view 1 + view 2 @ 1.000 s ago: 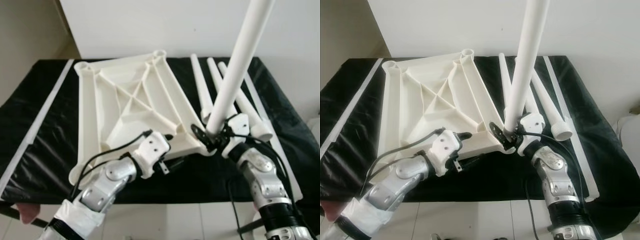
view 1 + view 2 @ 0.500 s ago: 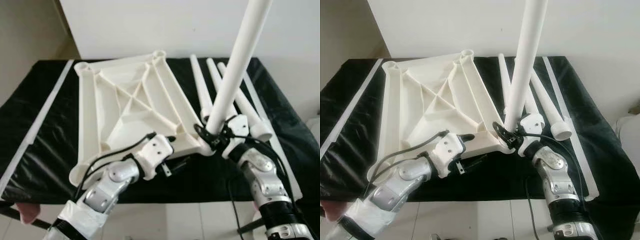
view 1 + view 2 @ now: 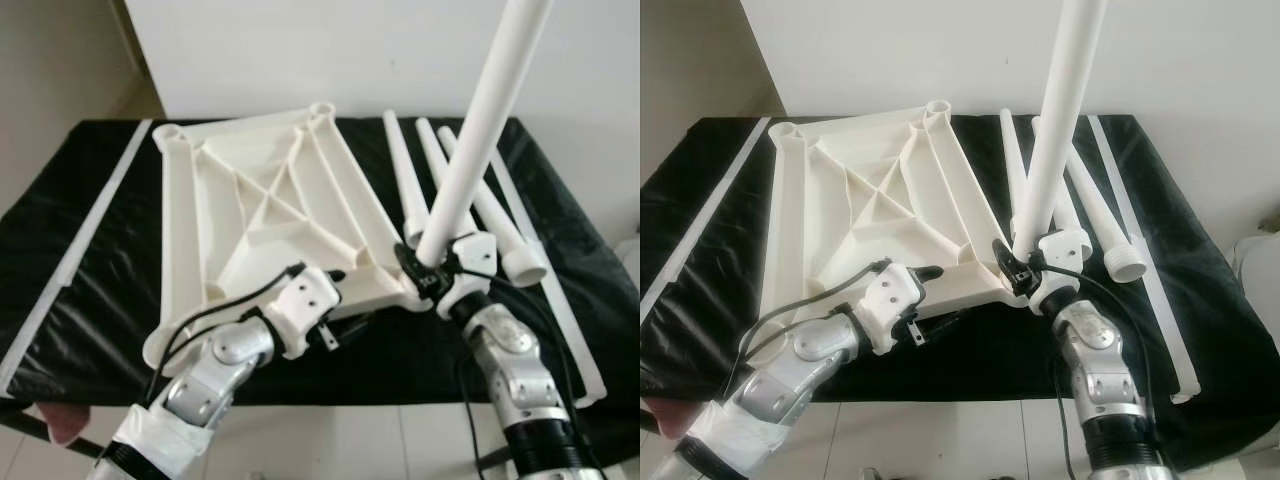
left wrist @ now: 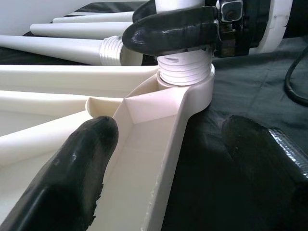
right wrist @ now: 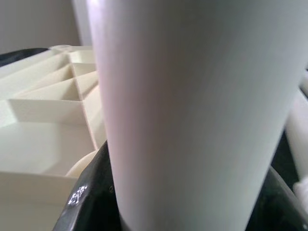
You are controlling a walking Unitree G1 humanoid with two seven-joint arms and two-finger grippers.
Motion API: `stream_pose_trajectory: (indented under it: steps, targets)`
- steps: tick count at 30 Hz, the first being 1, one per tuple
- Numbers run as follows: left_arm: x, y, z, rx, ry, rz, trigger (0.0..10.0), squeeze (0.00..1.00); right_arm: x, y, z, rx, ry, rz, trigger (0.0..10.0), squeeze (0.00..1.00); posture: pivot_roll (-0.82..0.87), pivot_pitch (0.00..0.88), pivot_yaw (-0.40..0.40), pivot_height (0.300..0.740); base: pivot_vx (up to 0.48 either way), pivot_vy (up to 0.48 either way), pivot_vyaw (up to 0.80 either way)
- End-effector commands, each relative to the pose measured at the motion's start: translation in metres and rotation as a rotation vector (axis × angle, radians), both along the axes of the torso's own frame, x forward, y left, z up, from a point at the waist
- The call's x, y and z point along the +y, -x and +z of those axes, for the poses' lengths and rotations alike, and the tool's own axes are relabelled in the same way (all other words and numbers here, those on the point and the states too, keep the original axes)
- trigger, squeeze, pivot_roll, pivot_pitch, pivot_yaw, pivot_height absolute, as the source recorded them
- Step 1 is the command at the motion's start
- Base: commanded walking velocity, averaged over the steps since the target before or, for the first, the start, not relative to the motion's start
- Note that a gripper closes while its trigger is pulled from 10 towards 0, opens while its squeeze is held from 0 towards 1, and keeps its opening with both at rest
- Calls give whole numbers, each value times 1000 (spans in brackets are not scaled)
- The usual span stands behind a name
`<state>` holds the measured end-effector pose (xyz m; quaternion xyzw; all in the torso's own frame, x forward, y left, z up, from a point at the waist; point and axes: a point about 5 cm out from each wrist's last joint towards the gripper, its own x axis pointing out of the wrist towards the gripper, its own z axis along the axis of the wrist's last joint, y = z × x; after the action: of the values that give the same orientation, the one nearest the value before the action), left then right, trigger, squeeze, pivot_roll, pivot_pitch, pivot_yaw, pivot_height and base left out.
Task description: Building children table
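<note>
Landmark: the white ribbed table top (image 3: 260,215), lying underside up on the black-covered tabletop (image 3: 80,250), its near edge close to the tabletop's front edge.
Right arm: bent upward from the front edge, wrist just beside the table top's near right corner socket (image 4: 185,91).
Right pincer (image 3: 432,272): clenched around the base of the upright table leg (image 3: 478,125), fingers (image 4: 168,30) wrapped just above the threaded end.
Upright table leg: threaded end seated in that corner socket, the shaft leaning slightly to the right and rising out of view.
Left arm: stretched forward and low across the front edge, forearm angled toward the same corner, cable looped over the wrist.
Left pincer (image 4: 168,163): released, jaws spread; one finger (image 4: 79,168) rests inside the table top's rim channel, the other (image 4: 262,159) over the black cover outside the rim.
Spare legs (image 3: 440,190): three lying side by side to the right of the table top, threaded ends toward the robot, one just beside the right wrist.
Open room: bare black cover to the left of the table top, and a narrow strip along the front edge.
</note>
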<state>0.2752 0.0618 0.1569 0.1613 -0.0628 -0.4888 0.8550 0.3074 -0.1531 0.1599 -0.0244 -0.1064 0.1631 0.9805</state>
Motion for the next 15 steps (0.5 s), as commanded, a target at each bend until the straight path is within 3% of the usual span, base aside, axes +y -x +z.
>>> stream_pose_trajectory:
  steps: [1, 8, 10, 11, 12, 15]
  targets:
    - [-1, 4, 0, 1, -15, -49, 10000, 0, -2, 3, -11, 66, -51, -113, 10000, 0, -107, 132, 35, 740, 0, 0, 0]
    - [-1, 5, -1, 10, -11, -48, 10000, 0, 14, 10, -18, 122, -127, -326, 10000, 0, -92, 129, 19, 740, 0, 0, 0]
    - [0, 6, -1, 14, -7, -45, 10000, 0, 22, 14, -21, 131, -160, -436, 10000, 0, -83, 130, 15, 740, 0, 0, 0]
    - [0, 6, -1, 14, -7, -45, 10000, 0, 22, 14, -21, 131, -160, -436, 10000, 0, -83, 130, 15, 740, 0, 0, 0]
    - [1, 7, -1, 16, -5, -40, 10000, 0, 32, 16, -21, 135, -179, -432, 10000, 0, -76, 130, 15, 740, 0, 0, 0]
    - [3, 9, -1, 25, -3, -38, 10000, 0, 33, 17, -20, 138, -202, -420, 10000, 0, -75, 126, 17, 740, 0, 0, 0]
